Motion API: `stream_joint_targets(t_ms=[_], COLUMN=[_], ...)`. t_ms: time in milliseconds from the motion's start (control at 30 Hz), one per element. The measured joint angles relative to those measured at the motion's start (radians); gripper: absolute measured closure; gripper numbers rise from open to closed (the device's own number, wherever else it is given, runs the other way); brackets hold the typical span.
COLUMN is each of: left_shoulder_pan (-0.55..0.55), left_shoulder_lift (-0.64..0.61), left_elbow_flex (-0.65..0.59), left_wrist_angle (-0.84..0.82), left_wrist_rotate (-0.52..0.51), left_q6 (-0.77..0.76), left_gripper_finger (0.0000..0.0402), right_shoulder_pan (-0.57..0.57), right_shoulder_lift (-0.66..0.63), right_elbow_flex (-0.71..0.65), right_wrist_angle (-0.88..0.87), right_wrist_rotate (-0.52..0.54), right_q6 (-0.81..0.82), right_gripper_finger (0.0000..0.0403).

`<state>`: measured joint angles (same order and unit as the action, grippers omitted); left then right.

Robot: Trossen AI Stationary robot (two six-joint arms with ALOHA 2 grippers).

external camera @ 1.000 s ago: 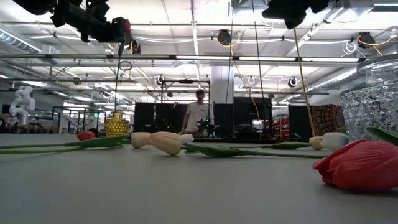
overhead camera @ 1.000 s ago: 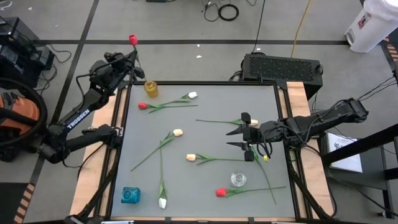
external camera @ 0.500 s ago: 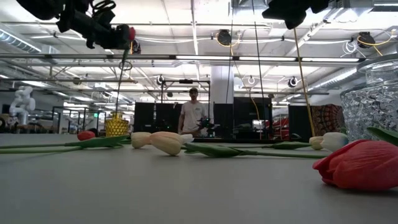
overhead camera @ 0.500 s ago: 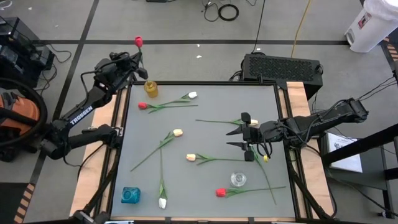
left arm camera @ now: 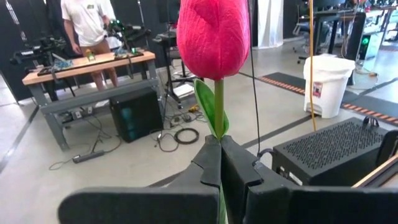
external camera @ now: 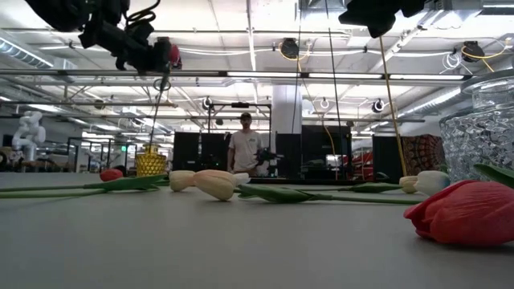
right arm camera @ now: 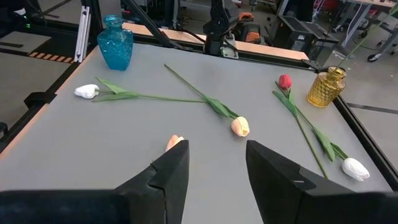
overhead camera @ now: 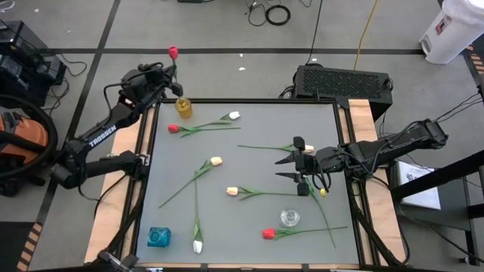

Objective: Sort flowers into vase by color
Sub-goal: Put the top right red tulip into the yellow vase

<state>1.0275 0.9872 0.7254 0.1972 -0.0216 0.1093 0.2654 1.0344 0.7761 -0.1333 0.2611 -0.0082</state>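
Note:
My left gripper (overhead camera: 168, 72) is up beyond the table's far left corner, shut on a red tulip (left arm camera: 213, 34). The tulip's stem (external camera: 157, 108) hangs toward the yellow vase (overhead camera: 184, 108), which stands at that corner. My right gripper (overhead camera: 285, 168) hovers open over the table's right half, with nothing between its fingers. Several tulips lie flat on the grey table (overhead camera: 257, 121). Among them are a red one (overhead camera: 173, 128), a white one (overhead camera: 234, 115) and a cream one (overhead camera: 216, 160). Another red tulip (overhead camera: 268, 233) lies near the front. My left gripper pinches the red tulip's green stem just below the head and its small leaf (left arm camera: 218, 127) between its two fingers. The fingers lie level, across the stem, coming from the table's left near side. The tulip stands upright, head above the fingers, stem hanging clear of the table.
A blue vase (overhead camera: 158, 237) stands at the near left. A clear glass vase (overhead camera: 289, 217) stands near the front right. A black box (overhead camera: 344, 81) sits beyond the far edge. A person (external camera: 245, 151) stands far off in the room.
My left gripper has moved toward the table's right edge and a little down, toward the yellow vase. It has carried the red tulip along upright. My right gripper has kept still.

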Motion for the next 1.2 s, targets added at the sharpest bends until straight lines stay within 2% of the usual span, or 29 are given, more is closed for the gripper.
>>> stream_joint_targets(t_ms=[500,800,1200], left_shoulder_pan=[0.000,0.000,0.000], left_shoulder_lift=[0.036,0.036,0.036], left_elbow_flex=[0.000,0.001,0.001], left_wrist_angle=[-0.032,-0.116,-0.138], left_wrist_rotate=[0.028,0.027,0.045], left_q6=[-0.051,-0.053,-0.056], left_gripper_finger=[0.0401,0.0378,0.0375], right_shoulder_pan=[0.000,0.000,0.000], right_shoulder_lift=[0.000,0.000,0.000], right_elbow_flex=[0.000,0.000,0.000], right_wrist_angle=[0.000,0.000,0.000], right_wrist_rotate=[0.000,0.000,0.000], right_q6=[0.000,-0.001,-0.001], right_gripper_finger=[0.0252,0.0252,0.0252])
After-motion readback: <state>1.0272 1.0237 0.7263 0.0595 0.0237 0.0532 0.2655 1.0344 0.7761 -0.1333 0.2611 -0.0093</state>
